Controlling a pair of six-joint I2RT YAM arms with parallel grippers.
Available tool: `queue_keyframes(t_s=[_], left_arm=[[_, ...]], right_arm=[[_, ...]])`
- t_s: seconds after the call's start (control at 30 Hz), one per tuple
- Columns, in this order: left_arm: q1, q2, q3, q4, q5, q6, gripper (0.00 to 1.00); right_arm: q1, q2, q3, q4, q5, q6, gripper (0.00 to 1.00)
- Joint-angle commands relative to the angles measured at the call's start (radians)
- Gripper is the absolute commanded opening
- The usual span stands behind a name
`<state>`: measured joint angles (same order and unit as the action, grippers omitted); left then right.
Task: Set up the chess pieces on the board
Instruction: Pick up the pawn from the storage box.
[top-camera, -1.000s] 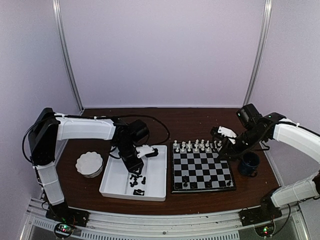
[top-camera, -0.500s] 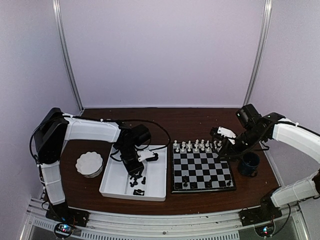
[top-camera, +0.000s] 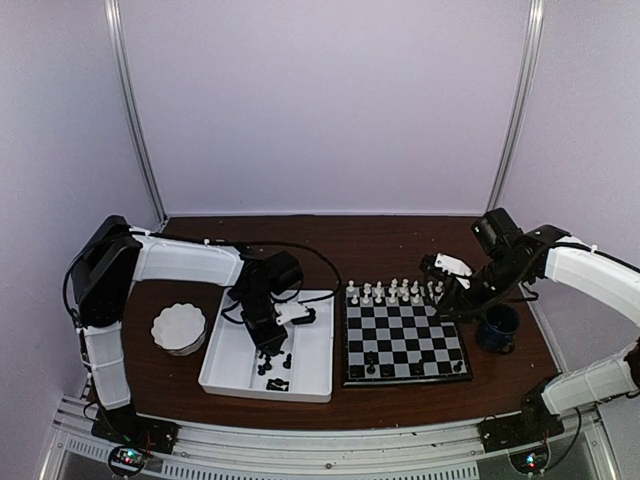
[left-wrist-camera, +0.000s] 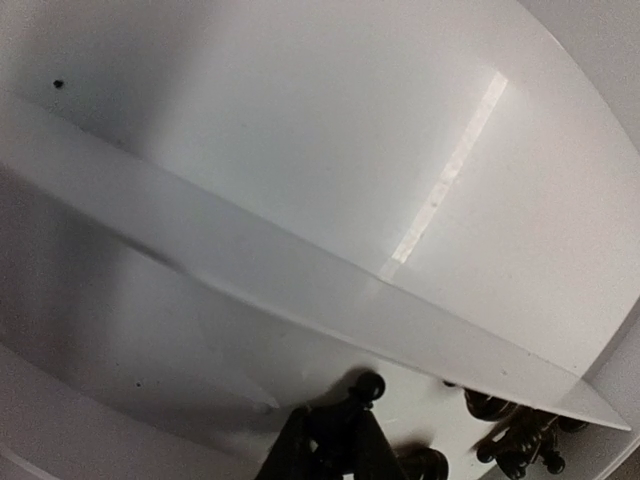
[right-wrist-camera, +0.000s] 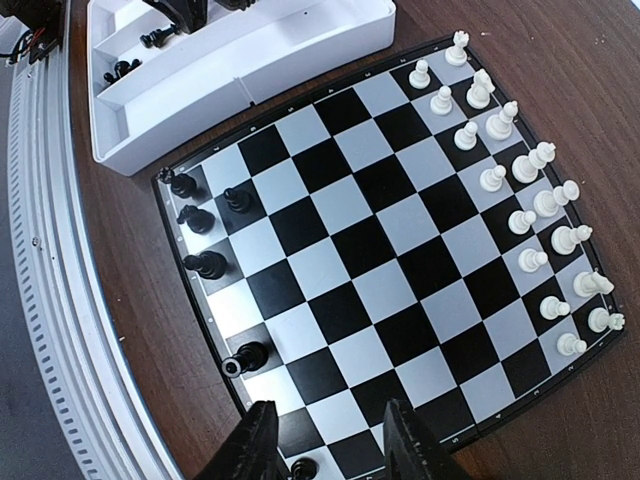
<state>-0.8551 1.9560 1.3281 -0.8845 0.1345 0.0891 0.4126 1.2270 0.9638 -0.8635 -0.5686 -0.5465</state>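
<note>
The board (top-camera: 405, 335) lies right of centre. White chess pieces (top-camera: 393, 292) fill its two far rows, and a few black ones (top-camera: 371, 366) stand on its near rows. My left gripper (top-camera: 268, 342) is down in the white divided tray (top-camera: 225, 365). In the left wrist view its fingers (left-wrist-camera: 345, 450) are closed on a black chess piece (left-wrist-camera: 368, 386) whose round head sticks out. More loose black pieces (left-wrist-camera: 515, 440) lie beside it. My right gripper (right-wrist-camera: 330, 450) is open and empty, hovering over the board's right edge (top-camera: 440, 285). The right wrist view shows the board (right-wrist-camera: 380, 240) with black pieces (right-wrist-camera: 210, 265).
A white scalloped bowl (top-camera: 179, 327) sits left of the tray. A dark blue mug (top-camera: 497, 325) stands just right of the board, under my right arm. The tray's divider (left-wrist-camera: 300, 290) runs across the left wrist view. A cable loops behind the tray.
My left arm has swung in and lowered its gripper onto the black pieces in the tray. The right arm has not moved.
</note>
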Motion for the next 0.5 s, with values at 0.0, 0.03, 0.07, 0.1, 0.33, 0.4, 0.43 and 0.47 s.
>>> queue_keyframes(t_s=[0.0, 0.03, 0.07, 0.1, 0.33, 0.4, 0.43, 0.47], left_arm=[[-0.014, 0.025, 0.003, 0.005, -0.002, 0.009, 0.13], [-0.015, 0.022, 0.003, 0.005, -0.003, 0.006, 0.12], [-0.015, 0.018, 0.003, 0.007, -0.002, 0.005, 0.11], [-0.014, 0.011, 0.003, 0.004, -0.004, 0.001, 0.11], [0.014, -0.130, -0.004, -0.004, -0.014, -0.045, 0.09], [0.032, -0.176, 0.000, 0.003, 0.009, -0.062, 0.10], [0.039, -0.202, 0.009, 0.006, 0.019, -0.076, 0.10], [0.044, -0.221, 0.012, 0.016, 0.026, -0.085, 0.10]], right_arm=[[-0.008, -0.012, -0.002, -0.005, -0.017, -0.004, 0.38], [-0.008, -0.014, -0.003, -0.006, -0.019, -0.006, 0.38], [-0.008, -0.017, -0.003, -0.006, -0.019, -0.006, 0.38], [-0.009, -0.018, -0.004, -0.006, -0.019, -0.004, 0.38], [-0.007, -0.036, 0.025, -0.017, -0.028, -0.004, 0.36], [-0.007, -0.037, 0.055, -0.022, -0.039, 0.003, 0.36], [-0.006, -0.033, 0.077, -0.028, -0.049, 0.005, 0.36], [-0.003, -0.023, 0.101, -0.037, -0.060, 0.005, 0.36]])
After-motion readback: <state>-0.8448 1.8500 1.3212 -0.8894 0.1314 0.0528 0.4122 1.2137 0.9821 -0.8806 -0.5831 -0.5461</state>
